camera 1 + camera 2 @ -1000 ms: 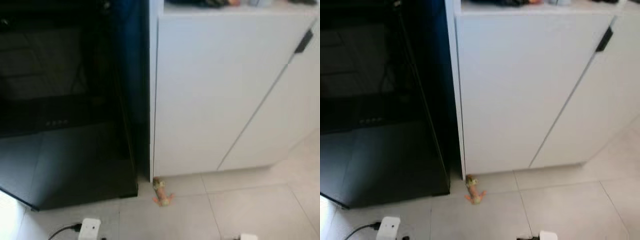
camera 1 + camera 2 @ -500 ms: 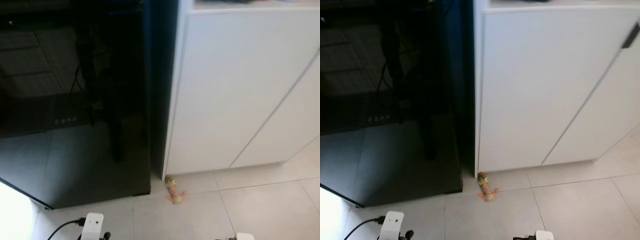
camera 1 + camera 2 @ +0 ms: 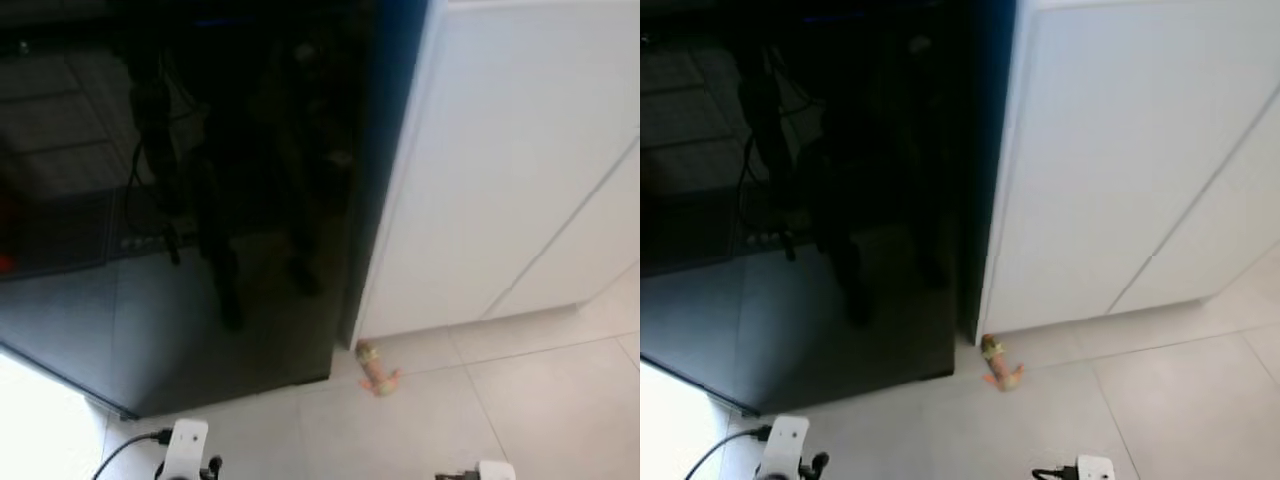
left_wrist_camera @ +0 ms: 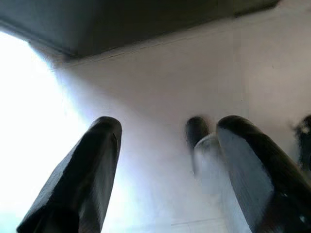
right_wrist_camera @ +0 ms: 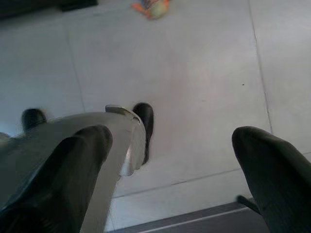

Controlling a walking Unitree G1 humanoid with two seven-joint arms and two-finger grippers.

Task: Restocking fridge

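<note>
A tall black glossy fridge [image 3: 200, 200] stands on the left with its door closed; dark shapes and floor tiles reflect in it. My left gripper [image 4: 165, 174] hangs low over the pale floor near the fridge's bottom edge [image 4: 146, 24], open, with nothing between its fingers [image 4: 82, 174]. My right gripper [image 5: 170, 165] also hangs over the tiles, open and empty, with my silver leg and black foot [image 5: 143, 121] below it.
A white cabinet [image 3: 520, 170] with closed doors stands right of the fridge. A small orange and green toy [image 3: 377, 370] lies on the floor at the cabinet's corner, toy [image 5: 150, 7] also ahead of the right gripper. Two small white blocks [image 3: 185, 445] with cables show at the bottom edge.
The whole picture has shifted right, so the camera has turned left: the fridge takes up more of the view and the cabinet less. Nothing in the scene itself has moved.
</note>
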